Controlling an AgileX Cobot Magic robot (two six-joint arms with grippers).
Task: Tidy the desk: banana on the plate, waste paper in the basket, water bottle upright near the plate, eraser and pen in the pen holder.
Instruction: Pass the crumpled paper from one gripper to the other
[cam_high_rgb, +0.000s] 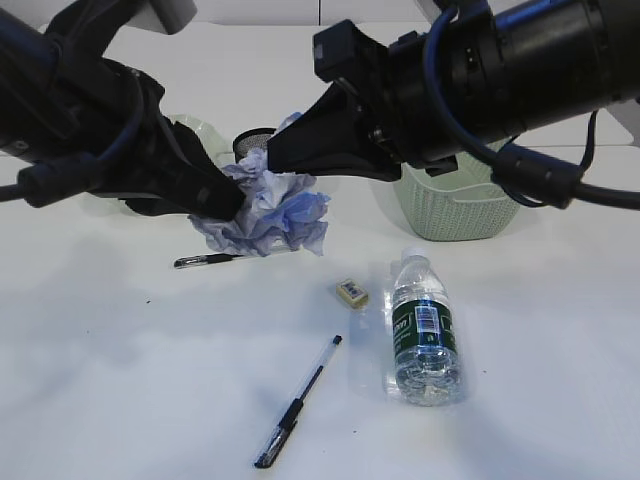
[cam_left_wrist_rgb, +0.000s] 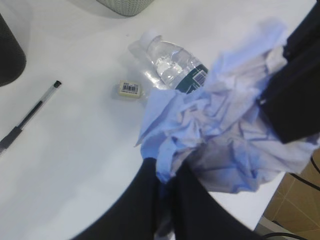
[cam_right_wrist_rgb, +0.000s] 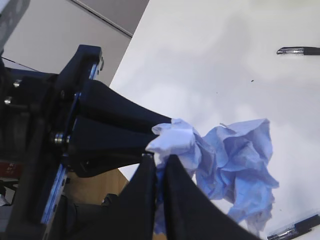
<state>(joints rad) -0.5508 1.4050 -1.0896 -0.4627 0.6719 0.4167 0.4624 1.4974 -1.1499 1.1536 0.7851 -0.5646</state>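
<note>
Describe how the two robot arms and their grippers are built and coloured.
Both arms are mostly black. The right arm is a thick ribbed cylinder with black cables looping beside it and a boxy wrist block. Each gripper, left and right, tapers to smooth wedge-shaped fingers. In the right wrist view, blue metal edging and small screws show on the left gripper's mount.

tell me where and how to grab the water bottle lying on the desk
Grip the water bottle across its round body at the green label, coming straight down from above with the claw open across its width. It lies flat on its side, cap pointing toward the basket, so the label is the widest, most even part. The eraser sits close on its left, so keep the fingers clear of it.
</note>
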